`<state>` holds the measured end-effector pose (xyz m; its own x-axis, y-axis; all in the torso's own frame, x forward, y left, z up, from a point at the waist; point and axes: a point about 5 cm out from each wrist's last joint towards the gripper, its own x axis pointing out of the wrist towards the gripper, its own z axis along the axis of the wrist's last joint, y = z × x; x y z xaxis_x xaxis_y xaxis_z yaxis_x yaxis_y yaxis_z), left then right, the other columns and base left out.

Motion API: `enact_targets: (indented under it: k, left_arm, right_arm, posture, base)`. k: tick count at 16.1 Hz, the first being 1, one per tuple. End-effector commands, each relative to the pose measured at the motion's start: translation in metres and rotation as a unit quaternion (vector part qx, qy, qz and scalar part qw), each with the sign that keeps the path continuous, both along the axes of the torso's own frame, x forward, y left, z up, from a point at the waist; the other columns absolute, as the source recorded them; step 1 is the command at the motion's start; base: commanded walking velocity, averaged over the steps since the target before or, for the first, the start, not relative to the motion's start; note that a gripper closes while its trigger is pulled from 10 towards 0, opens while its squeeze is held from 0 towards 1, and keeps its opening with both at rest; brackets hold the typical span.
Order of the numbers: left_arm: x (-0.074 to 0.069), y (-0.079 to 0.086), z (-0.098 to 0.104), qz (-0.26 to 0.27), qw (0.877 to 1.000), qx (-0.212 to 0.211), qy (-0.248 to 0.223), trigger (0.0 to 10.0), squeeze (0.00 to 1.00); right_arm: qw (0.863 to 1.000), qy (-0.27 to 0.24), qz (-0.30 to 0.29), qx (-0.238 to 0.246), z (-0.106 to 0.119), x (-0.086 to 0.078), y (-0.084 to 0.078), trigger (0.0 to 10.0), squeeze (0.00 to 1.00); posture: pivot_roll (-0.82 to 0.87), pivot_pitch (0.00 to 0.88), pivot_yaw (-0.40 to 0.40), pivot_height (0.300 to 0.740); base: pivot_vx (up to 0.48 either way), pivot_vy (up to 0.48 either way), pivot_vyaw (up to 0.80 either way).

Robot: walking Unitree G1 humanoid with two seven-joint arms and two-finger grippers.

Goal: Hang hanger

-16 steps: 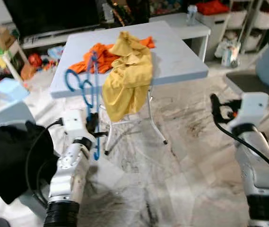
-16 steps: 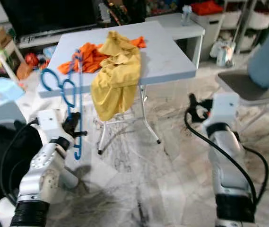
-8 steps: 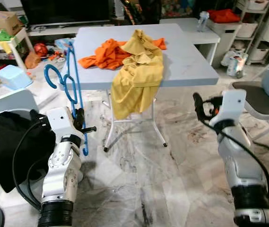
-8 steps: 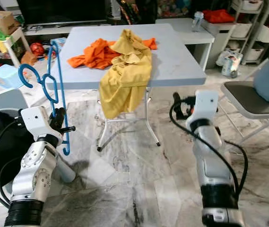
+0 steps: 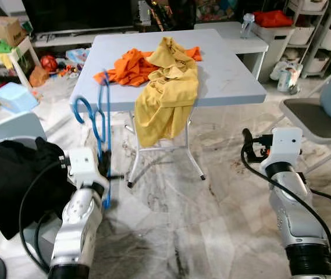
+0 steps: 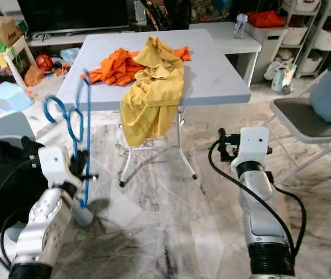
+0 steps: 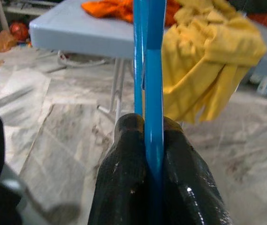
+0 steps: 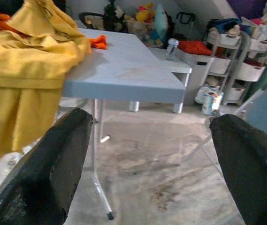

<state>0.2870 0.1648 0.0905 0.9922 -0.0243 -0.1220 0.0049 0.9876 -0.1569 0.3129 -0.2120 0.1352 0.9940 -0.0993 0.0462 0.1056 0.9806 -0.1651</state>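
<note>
In the left pincer [image 7: 148, 140], a smooth blue plastic hanger [image 5: 100, 125].

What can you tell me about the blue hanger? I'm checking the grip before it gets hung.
The blue hanger looks like smooth plastic, with a curved hook at the top and thin bars running down. It stands roughly upright in front of the grey table's near-left corner. The left gripper is shut on one bar, its fingers pressed against either side. No garment hangs on it; nothing else touches it.
</note>
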Motion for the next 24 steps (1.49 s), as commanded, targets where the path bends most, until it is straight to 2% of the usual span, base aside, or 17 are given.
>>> enact_targets:
  k: [1,4,8,10,13,16,20,24]
  left_arm:
    - [-0.003,0.005,-0.005,-0.006,1.000,0.019,0.020,10.0,0.00]
    - [0.002,0.003,-0.003,-0.019,0.999,0.026,0.023,10.0,0.00]
    - [-0.004,-0.003,-0.005,-0.056,0.996,0.057,0.038,10.0,0.00]
    - [-0.003,-0.004,-0.002,-0.061,0.996,0.065,0.030,10.0,0.00]
    - [0.001,-0.013,0.006,-0.071,0.997,0.035,0.015,10.0,0.00]
    - [0.001,-0.021,0.007,-0.096,0.995,0.029,0.015,10.0,0.00]
    - [-0.002,-0.024,0.002,-0.107,0.994,0.020,0.033,10.0,0.00]
    - [0.000,-0.025,0.002,-0.113,0.993,0.016,0.038,10.0,0.00]
  right_arm:
    - [0.999,-0.014,-0.010,-0.034,0.003,-0.003,-0.002,10.0,0.00]
    - [1.000,-0.010,-0.002,-0.020,0.001,-0.008,-0.001,10.0,0.00]
    - [1.000,-0.010,-0.002,-0.009,-0.004,-0.012,0.003,10.0,0.00]
    - [1.000,-0.008,0.002,-0.006,-0.006,-0.015,0.009,10.0,0.00]
    - [0.999,-0.004,0.013,0.030,-0.008,-0.017,0.013,10.0,0.00]
    - [0.999,-0.005,0.031,0.035,-0.007,-0.018,0.018,10.0,0.00]
    - [0.998,0.007,0.034,0.046,-0.009,-0.019,0.017,10.0,0.00]
    - [0.998,0.015,0.035,0.048,-0.009,-0.020,0.017,10.0,0.00]
  posture:
    - [-0.12,0.000,0.050,0.740]
    - [-0.12,0.000,0.061,0.740]
    - [-0.12,0.000,0.071,0.740]
    - [-0.12,0.000,0.080,0.740]
    - [-0.12,0.000,0.084,0.740]
    - [-0.13,0.000,0.084,0.740]
    - [-0.13,0.000,0.082,0.740]
    - [-0.13,0.000,0.080,0.740]
  base:
    - [0.000,0.000,0.00]
    - [0.000,0.000,0.00]
    - [0.000,0.000,0.00]
    - [0.000,0.000,0.00]
    - [0.000,0.000,0.00]
    - [0.000,0.000,0.00]
    - [0.000,0.000,0.00]
    - [0.000,0.068,-0.78]
